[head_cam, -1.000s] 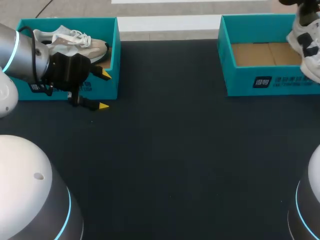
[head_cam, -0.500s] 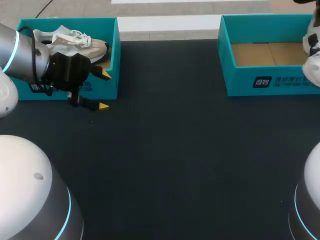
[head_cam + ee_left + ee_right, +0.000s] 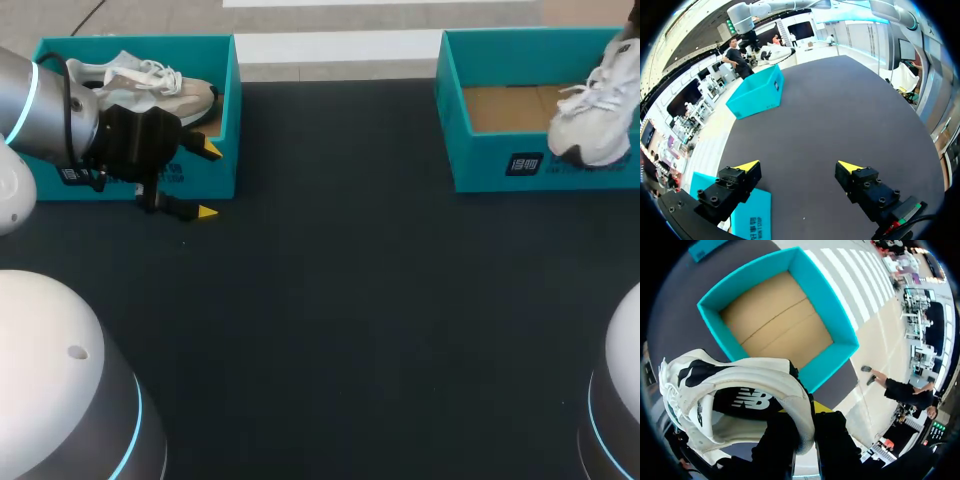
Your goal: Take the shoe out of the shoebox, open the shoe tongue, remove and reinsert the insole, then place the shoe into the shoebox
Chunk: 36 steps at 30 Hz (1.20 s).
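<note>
Bright, even light from above, faint soft shadows on the matte dark table (image 3: 340, 300)

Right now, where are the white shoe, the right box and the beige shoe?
white shoe (image 3: 593, 120): head view, on its side panel.
right box (image 3: 480, 160): head view, on its front wall.
beige shoe (image 3: 165, 85): head view, on its upper beside the laces.

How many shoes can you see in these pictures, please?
2. A beige shoe lies in the left shoebox; a white shoe is held by the right gripper over the right shoebox.
</note>
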Each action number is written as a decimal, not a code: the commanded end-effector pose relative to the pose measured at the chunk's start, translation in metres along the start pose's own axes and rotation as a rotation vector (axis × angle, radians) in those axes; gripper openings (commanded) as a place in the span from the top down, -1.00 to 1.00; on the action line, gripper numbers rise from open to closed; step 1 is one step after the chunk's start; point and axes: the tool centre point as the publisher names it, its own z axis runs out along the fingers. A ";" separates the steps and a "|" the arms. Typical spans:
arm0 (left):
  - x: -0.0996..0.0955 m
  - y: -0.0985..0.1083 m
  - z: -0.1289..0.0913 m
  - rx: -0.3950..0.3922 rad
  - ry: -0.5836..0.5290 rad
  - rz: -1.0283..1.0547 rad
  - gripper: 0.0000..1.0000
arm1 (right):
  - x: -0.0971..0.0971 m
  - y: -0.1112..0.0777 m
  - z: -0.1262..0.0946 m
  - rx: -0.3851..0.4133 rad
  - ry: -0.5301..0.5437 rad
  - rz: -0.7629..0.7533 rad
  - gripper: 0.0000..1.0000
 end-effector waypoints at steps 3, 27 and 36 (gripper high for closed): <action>0.001 -0.001 -0.001 -0.004 -0.001 0.000 -1.00 | -0.001 -0.006 -0.004 0.047 0.043 0.788 1.00; 0.001 -0.001 -0.001 -0.004 -0.001 0.000 -1.00 | 0.000 -0.008 -0.002 0.030 0.035 0.799 1.00; 0.001 -0.001 -0.001 -0.004 -0.001 0.000 -1.00 | 0.003 -0.012 0.007 0.042 0.041 0.813 1.00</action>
